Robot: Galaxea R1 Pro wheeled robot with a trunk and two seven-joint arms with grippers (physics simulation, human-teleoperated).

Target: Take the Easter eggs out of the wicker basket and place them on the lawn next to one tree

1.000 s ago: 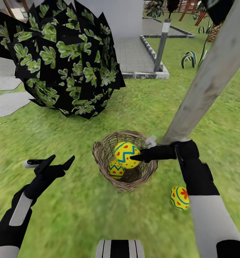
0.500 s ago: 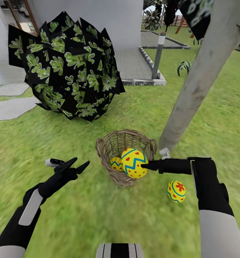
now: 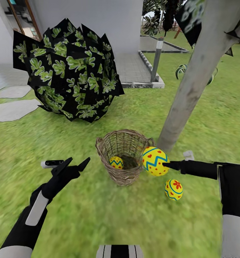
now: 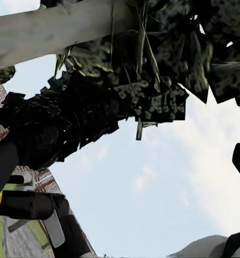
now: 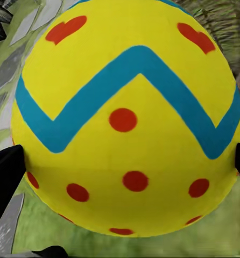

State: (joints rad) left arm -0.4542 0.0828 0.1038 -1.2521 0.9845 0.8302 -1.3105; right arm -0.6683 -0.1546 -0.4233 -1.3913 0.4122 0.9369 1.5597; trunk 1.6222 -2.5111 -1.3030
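Right gripper (image 3: pixel 165 165), clamped on the heart-dotted egg (image 3: pixel 155 161) just outside the wicker basket (image 3: pixel 124 157), should lower it gently onto the lawn (image 3: pixel 98 215) beside the flower egg (image 3: pixel 173 189) near the tree trunk (image 3: pixel 195 79).

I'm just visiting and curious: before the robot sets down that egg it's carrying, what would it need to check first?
1. Grip: right gripper shut on the held egg, fingers on both sides in the right wrist view: ok.
2. Egg out past the wicker basket rim: ok.
3. Tree trunk close by: ok.
4. Egg on the lawn lies near that trunk: ok.
5. Basket empty: not ok, one egg inside.
6. Left gripper open, free for later: ok.
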